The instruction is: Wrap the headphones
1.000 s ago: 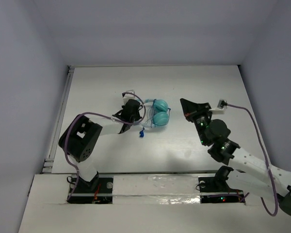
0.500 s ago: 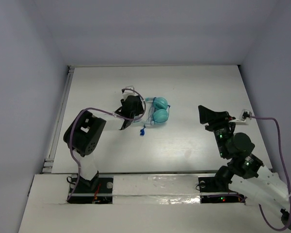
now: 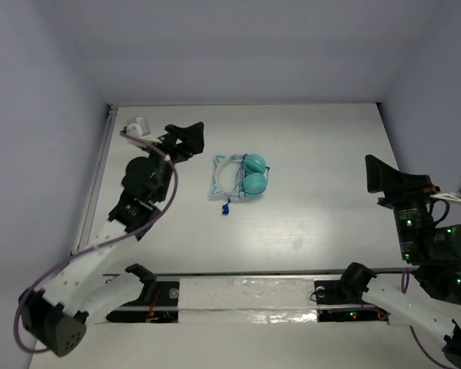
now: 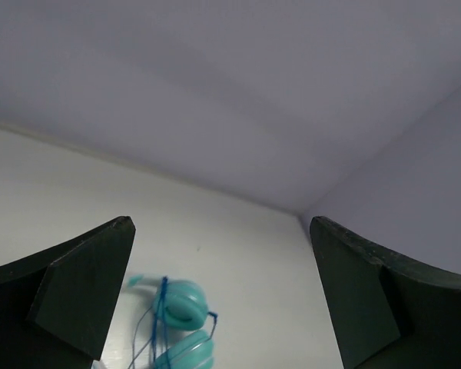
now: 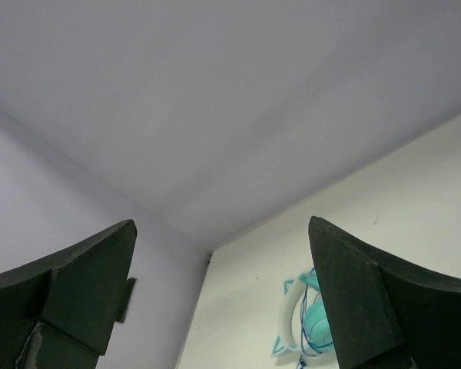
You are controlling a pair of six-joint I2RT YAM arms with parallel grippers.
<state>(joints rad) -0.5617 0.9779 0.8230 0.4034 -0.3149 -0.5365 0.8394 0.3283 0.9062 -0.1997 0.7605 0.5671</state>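
**Both pincers released, headphones lying free at mid-worktop**

The small teal over-ear headphones (image 3: 243,177) are seen lying on the flat white worktop (image 3: 323,154), roughly at its centre in the top view and touched by neither arm. The two round earcups (image 3: 253,174) are set close against each other, and the pale headband with cat-ear points (image 3: 218,177) curves away on their left side. The thin dark-blue cord (image 3: 236,184) is seen looped across the earcups and headband. A short blue end of it (image 3: 225,207) lies on the worktop just on the near side of the headband.

The left pincer (image 3: 190,138) is held to the left of the headphones and somewhat farther back, well apart from them. In the left wrist view its dark fingers (image 4: 84,292) are spread wide with nothing between them, and the headphones (image 4: 180,330) are seen low in the gap, lying farther off on the worktop. A purple cable (image 3: 171,181) is seen looping along the left arm.

The right pincer (image 3: 374,174) is held near the right edge of the worktop, well apart from the headphones. In the right wrist view its fingers (image 5: 361,300) are likewise spread wide and nothing is gripped. The headphones (image 5: 315,323) are partly seen beside the right-hand finger, well away from the far left wall corner.
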